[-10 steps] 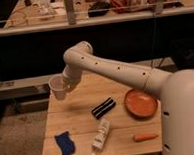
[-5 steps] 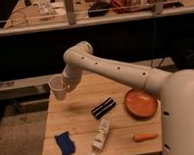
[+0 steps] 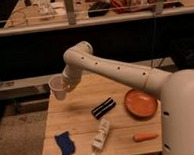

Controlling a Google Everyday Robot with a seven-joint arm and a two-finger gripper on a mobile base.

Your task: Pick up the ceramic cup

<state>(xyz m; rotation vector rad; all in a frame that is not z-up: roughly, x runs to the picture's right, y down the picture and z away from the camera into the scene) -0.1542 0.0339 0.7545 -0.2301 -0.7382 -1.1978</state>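
Note:
The ceramic cup [image 3: 57,87] is small, pale white-pink, with a round rim. It hangs in the air at the far left corner of the wooden table [image 3: 78,118], tilted slightly. My gripper [image 3: 64,86] is at the cup's right side and holds it by the rim and wall. The white arm [image 3: 115,68] reaches in from the right, over the table. The gripper's fingers are mostly hidden behind the cup and the wrist.
On the table lie a wide shallow orange dish [image 3: 140,103], a black striped bar [image 3: 103,107], a white tube [image 3: 100,137], a blue cloth [image 3: 64,144] and a carrot [image 3: 145,137]. A dark gap and a railing lie behind the table.

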